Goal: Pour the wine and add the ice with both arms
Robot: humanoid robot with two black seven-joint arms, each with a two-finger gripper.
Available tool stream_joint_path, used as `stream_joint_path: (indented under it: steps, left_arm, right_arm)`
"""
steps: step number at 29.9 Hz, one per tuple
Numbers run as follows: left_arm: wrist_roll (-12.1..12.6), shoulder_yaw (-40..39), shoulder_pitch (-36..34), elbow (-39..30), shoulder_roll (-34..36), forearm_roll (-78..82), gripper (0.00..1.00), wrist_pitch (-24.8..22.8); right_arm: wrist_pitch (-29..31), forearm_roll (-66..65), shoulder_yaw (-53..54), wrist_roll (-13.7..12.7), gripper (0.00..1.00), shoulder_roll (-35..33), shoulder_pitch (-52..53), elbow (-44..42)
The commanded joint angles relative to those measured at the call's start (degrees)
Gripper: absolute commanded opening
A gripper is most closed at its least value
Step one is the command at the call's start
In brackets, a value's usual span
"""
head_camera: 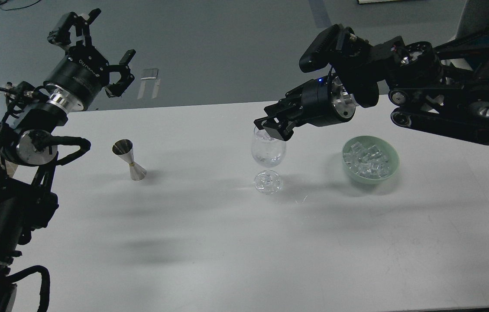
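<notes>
The right gripper (271, 128) is hovering at the rim of the wine glass (268, 149), its fingers pointing down and left over the bowl; whether they are pinching an ice cube or have let one go, I cannot tell, since the fingers are dark and overlapping the glass; some clear pieces appear to be lying inside the bowl already, though glare is making that uncertain. The ice (367, 160) is sitting heaped in the green bowl (389, 154) just to the right of the glass, near that arm. To do this step well, the fingers should be centred over the glass mouth and low before releasing, so a cube is not bouncing off the rim or tipping the tall stem. The left gripper (105, 50) is being held high and released, fingers spread wide, well apart from the steel jigger (129, 159) standing on the white table (227, 242). Open room is lying across the near half of the table; the far edge is running close behind the glass, so lifting straight up looks safer than sweeping back
</notes>
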Motion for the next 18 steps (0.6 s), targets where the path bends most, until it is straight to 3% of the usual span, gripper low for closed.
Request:
stream_joint_path:
  steps: [1,4,9,11,16,18]
  left_arm:
    - [0.0,0.0,0.0,0.0,0.0,0.0,0.98,0.0]
    - [0.0,0.1,0.1,0.0,-0.1,0.0,0.98,0.0]
    - [0.0,0.1,0.0,0.0,0.4,0.0,0.98,0.0]
    - [0.0,0.1,0.0,0.0,0.5,0.0,0.98,-0.1]
    - [0.0,0.2,0.0,0.0,0.7,-0.2,0.98,-0.2]
    - [0.0,0.2,0.1,0.0,0.7,-0.2,0.98,-0.2]
  right_arm:
    - [0.0,0.1,0.0,0.0,0.46,-0.2,0.0,0.0]
    - [-0.4,1.5,0.4,0.0,0.48,-0.5,0.2,-0.1]
    - [-2.6,11.9,3.4,-1.5,0.60,-1.4,0.9,-5.0]
    - [-3.2,19.3,5.5,-1.9,0.69,-1.5,0.5,-8.8]
    - [-5.3,27.6,7.9,-1.8,0.69,-1.9,-1.7,-14.3]
    - [-7.0,32.0,10.7,-1.8,0.76,-1.8,-4.6,-16.9]
